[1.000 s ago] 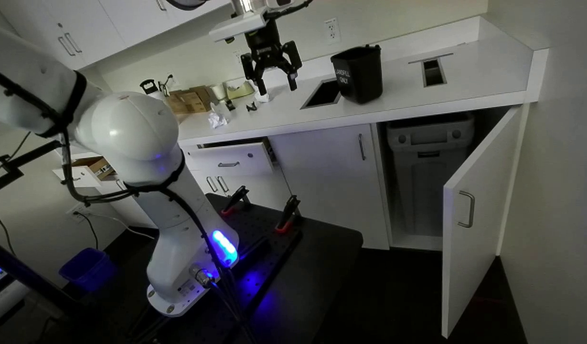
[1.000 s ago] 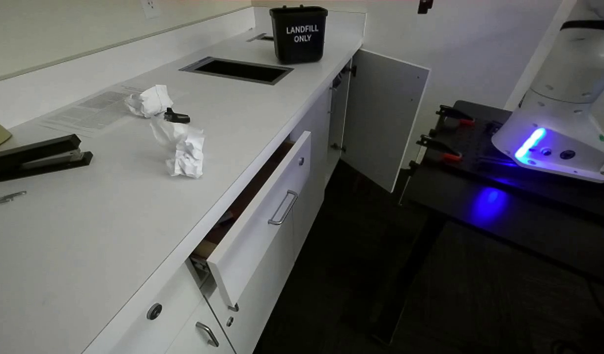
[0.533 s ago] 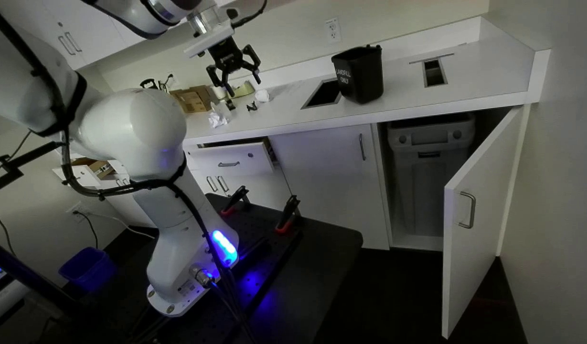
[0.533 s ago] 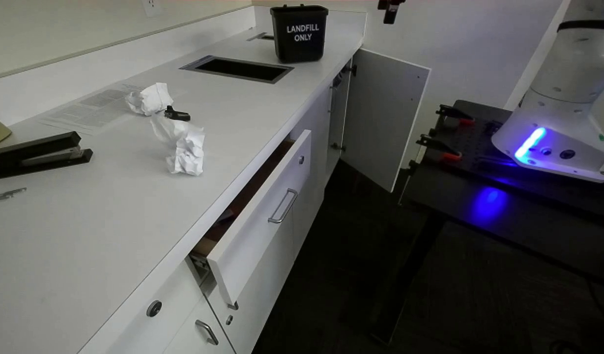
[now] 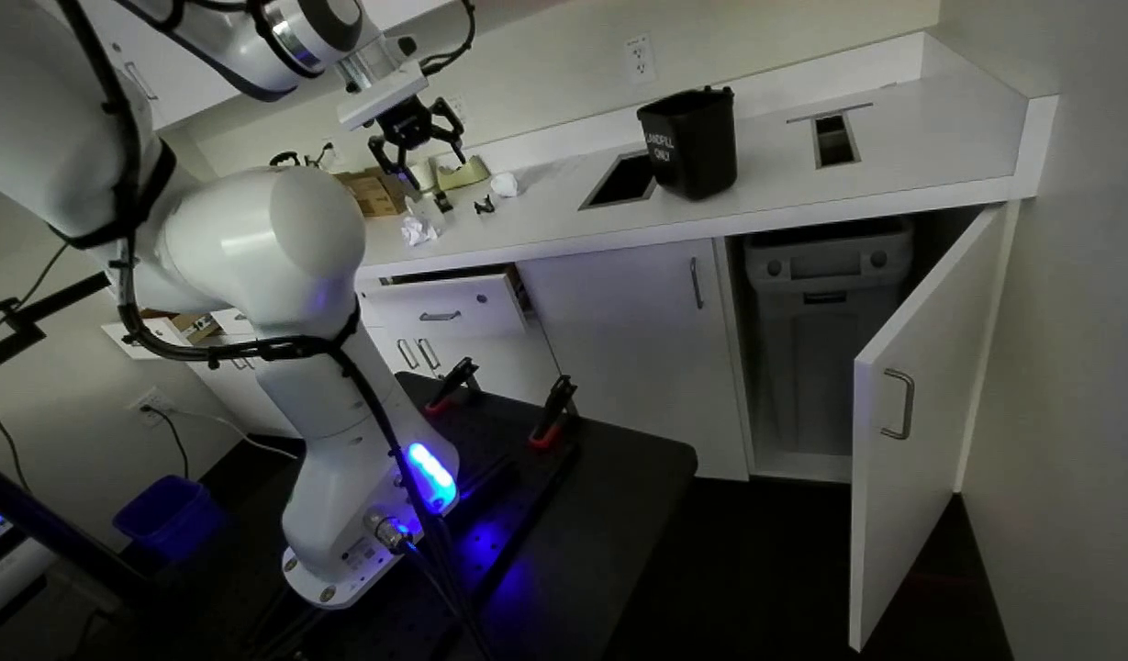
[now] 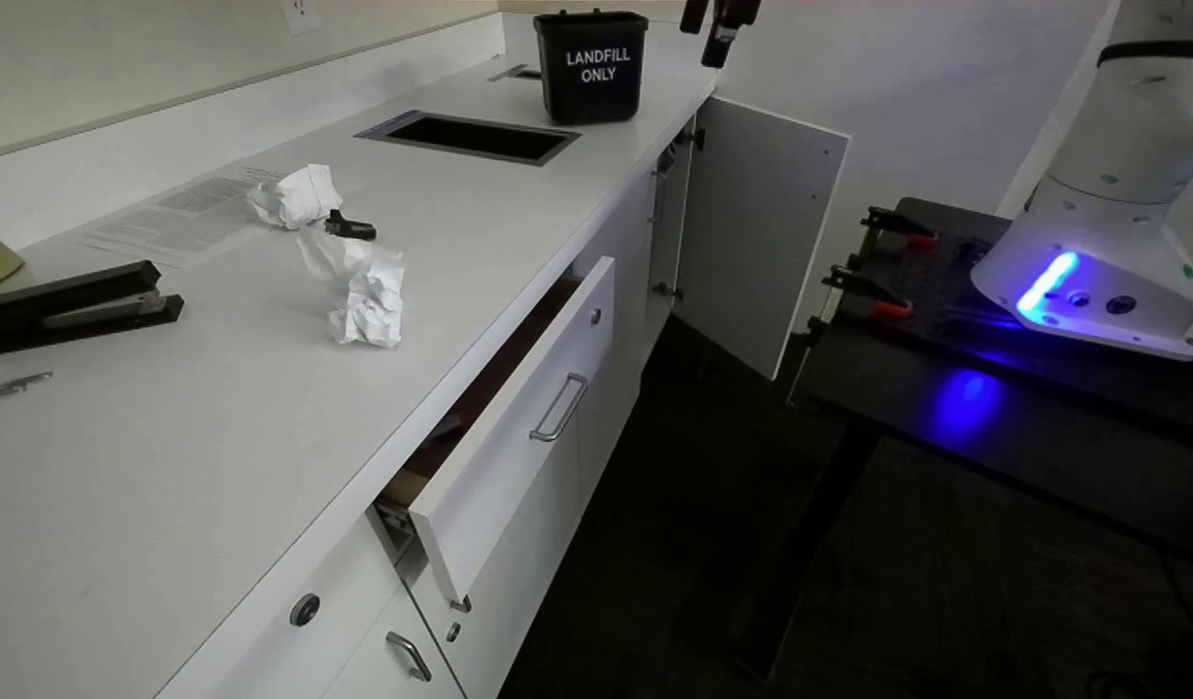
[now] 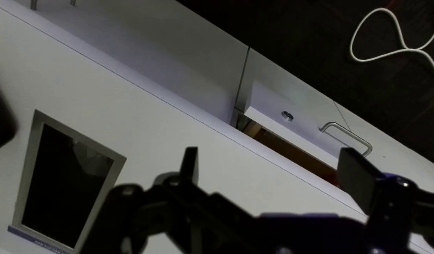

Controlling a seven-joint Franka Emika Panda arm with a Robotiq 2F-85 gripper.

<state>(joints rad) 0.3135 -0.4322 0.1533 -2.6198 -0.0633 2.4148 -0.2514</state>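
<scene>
My gripper (image 5: pixel 437 171) hangs in the air over the white counter (image 5: pixel 564 211), its jaws wide apart with nothing between them. In the wrist view, the gripper (image 7: pixel 268 151) frames the counter edge and a partly pulled-out drawer (image 7: pixel 291 123) with a metal handle (image 7: pixel 347 135). Two crumpled white papers (image 6: pixel 300 197) (image 6: pixel 363 291) lie on the counter, a small black object (image 6: pixel 348 226) beside them. A black stapler (image 6: pixel 72 306) rests nearby. Farther along stands a black bin (image 6: pixel 591 73) lettered "LANDFILL ONLY", close to a rectangular counter opening (image 7: pixel 119 165).
A cabinet door (image 5: pixel 921 413) stands swung out, with a grey bin (image 5: pixel 807 321) inside the cabinet. Cardboard boxes (image 5: pixel 373 193) sit at the counter's back. The dark robot table (image 5: pixel 609 496) carries two clamps (image 5: pixel 552 413). A printed sheet (image 6: pixel 169 214) lies by the wall.
The gripper has moved left and a little down in an exterior view, tilting as it goes, and two fingers now show at the other's top edge. Its jaws have stayed apart; the counter items have not moved.
</scene>
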